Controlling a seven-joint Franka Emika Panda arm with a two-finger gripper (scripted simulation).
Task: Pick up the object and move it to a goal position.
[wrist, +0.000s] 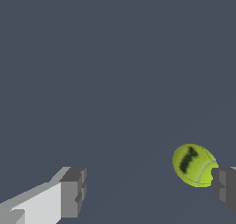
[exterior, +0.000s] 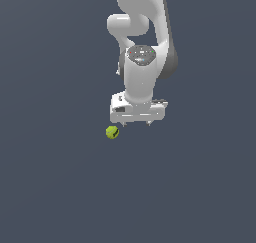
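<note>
Standing wide apart, the jaws hold nothing; the wrist view shows both fingers spread, one grey pad (wrist: 73, 193) well clear of the other (wrist: 225, 187), with bare floor between them. The gripper (exterior: 136, 122) points straight down beneath the white arm (exterior: 142, 62), and appears to hang above the floor, though its height cannot be judged.

The ball (exterior: 112, 132), yellow-green with dark curved markings, lies on the plain dark floor (exterior: 60, 187) at about seven o'clock from the gripper in the exterior view, close by but outside the span of the fingers. In the wrist view the ball (wrist: 193, 165) sits just beside one fingertip, partly overlapped by it, not centred in the gap.

Assessment: the opening is ample for so small an object, so the wide setting looks like preparation for a grasp. Alignment is incomplete. A sideways correction toward the ball seems required before descent; otherwise a finger may land on the ball and roll it away. No goal marker is visible.
</note>
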